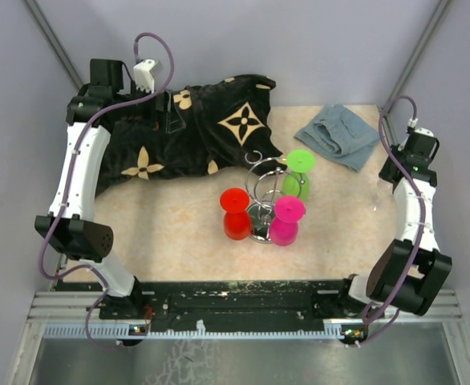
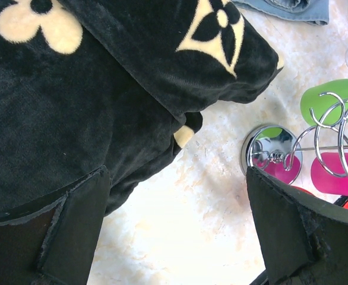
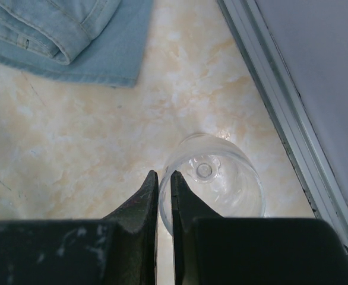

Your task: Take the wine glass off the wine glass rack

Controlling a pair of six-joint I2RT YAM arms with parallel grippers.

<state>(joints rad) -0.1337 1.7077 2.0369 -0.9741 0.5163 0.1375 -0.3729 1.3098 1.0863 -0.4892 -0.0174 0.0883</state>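
The silver wire wine glass rack [image 1: 259, 188] stands mid-table; its chrome base also shows in the left wrist view [image 2: 268, 148]. A red glass [image 1: 236, 213], a green glass [image 1: 298, 172] and a magenta glass [image 1: 286, 220] hang on it. A clear wine glass [image 3: 221, 178] stands upright on the table by the right edge, faint in the top view [image 1: 377, 192]. My right gripper [image 3: 164, 173] is shut on its rim, one finger inside and one outside. My left gripper [image 2: 177, 219] is open and empty over the edge of the black cloth, left of the rack.
A black cloth with cream flower patterns [image 1: 187, 128] covers the back left of the table. Folded blue denim [image 1: 337, 135] lies at the back right. The enclosure's wall rail [image 3: 281, 119] runs close to the clear glass on its right.
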